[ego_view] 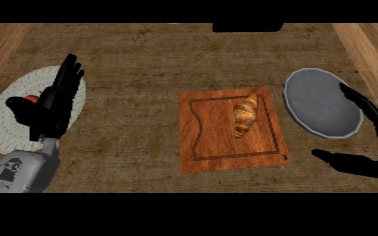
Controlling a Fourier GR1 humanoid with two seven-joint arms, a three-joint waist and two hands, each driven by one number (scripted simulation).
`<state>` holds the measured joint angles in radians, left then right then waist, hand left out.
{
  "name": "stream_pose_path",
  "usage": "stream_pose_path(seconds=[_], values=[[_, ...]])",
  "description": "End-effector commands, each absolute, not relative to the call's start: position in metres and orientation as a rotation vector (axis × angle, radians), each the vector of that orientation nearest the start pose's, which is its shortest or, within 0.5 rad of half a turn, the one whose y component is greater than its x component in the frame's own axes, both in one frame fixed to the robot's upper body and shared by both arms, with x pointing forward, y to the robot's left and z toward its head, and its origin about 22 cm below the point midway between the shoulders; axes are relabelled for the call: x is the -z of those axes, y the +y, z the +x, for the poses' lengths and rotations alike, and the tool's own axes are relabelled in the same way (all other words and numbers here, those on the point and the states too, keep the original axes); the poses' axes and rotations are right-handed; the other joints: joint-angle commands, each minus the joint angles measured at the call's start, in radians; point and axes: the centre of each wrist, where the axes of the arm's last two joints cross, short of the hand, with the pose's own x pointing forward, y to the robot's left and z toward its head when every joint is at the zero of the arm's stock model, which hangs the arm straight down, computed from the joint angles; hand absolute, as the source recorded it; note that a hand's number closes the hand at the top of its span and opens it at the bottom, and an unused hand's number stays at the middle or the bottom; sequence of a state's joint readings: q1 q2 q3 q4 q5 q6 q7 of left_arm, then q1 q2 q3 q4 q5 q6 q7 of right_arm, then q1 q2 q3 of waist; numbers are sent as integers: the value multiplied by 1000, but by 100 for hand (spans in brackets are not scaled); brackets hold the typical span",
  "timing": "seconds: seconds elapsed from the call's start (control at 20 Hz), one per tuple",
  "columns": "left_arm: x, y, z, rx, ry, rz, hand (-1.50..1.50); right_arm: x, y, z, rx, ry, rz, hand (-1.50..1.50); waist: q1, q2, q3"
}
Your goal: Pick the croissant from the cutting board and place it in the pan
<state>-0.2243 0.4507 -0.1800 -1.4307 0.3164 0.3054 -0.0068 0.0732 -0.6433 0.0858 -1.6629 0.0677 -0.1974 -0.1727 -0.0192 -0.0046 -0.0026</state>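
The croissant (246, 116) lies on the cutting board (221, 145), toward its 1 o'clock corner, with its long axis running roughly 12 to 6 and leaning slightly toward 1. The right hand (351, 163) is much the nearer. The croissant sits at about 9 o'clock from its fingers (358, 99), which are spread wide and hold nothing, beside the pan (321, 105). The left hand (53, 100) rests open at the view's left, well apart.

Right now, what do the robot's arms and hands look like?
The left hand is black with long, slim fingers. It sits on a rounded grey forearm with a black marking on it. The right hand is black too, but its forearm is out of view. No cables or sleeves show.
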Motion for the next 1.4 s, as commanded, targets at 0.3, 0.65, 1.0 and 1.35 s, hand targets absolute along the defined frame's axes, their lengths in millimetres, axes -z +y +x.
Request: stream_pose_path(seconds=[0.3,0.65,1.0,1.35], values=[[-42,282,298,29,-1627,217,0,-197,-314,235,-786,-1504,-720,-150,20,4,1],[-51,265,299,48,-1613,187,0,-201,-279,269,-818,-1493,-721,-150,27,5,2],[-48,272,289,50,-1626,199,0,-195,-239,290,-889,-1480,-532,-150,33,5,2],[-53,287,298,57,-1629,212,0,-160,-212,289,-890,-1345,-581,-150,25,6,2]])
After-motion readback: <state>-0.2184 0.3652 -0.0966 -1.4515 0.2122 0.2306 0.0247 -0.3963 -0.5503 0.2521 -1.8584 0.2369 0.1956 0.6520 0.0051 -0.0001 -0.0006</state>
